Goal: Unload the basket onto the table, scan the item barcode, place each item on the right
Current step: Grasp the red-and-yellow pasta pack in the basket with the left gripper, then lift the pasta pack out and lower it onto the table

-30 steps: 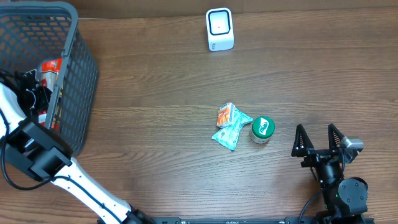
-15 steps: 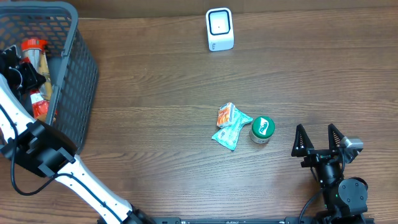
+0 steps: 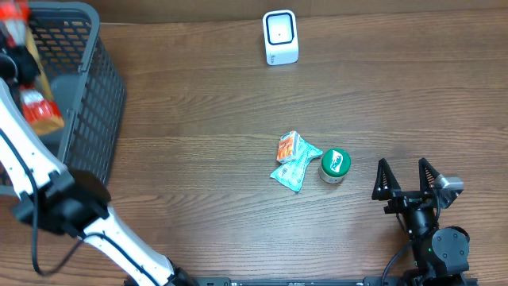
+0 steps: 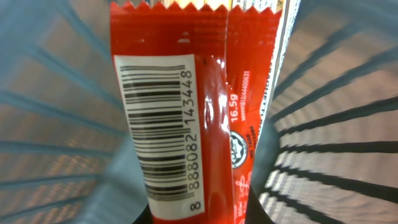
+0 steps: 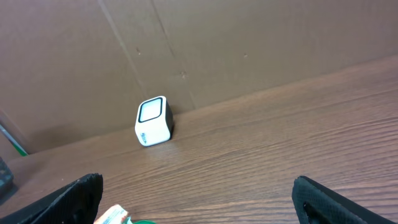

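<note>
Item: red sachet (image 4: 186,112), barcode (image 4: 160,130) legible, clamped in left gripper (image 3: 14,67) over basket (image 3: 87,95), table's far left corner. Scanner (image 3: 280,37): far edge, well apart. Right gripper (image 3: 406,179): fingers spread, empty. Risks: glossy foil slipping; snagging basket rim; barcode presented off-angle

We see a mock shop checkout in a robot lab, a wood-grain table (image 3: 198,143), a grey shopping basket (image 3: 103,95), a white barcode scanner (image 3: 280,36), a barcoded red snack packet (image 4: 180,124), more packaged goods (image 3: 295,160) lying loose, a plain cardboard backdrop (image 5: 249,43), a robot arm (image 3: 59,202) by the basket
</note>
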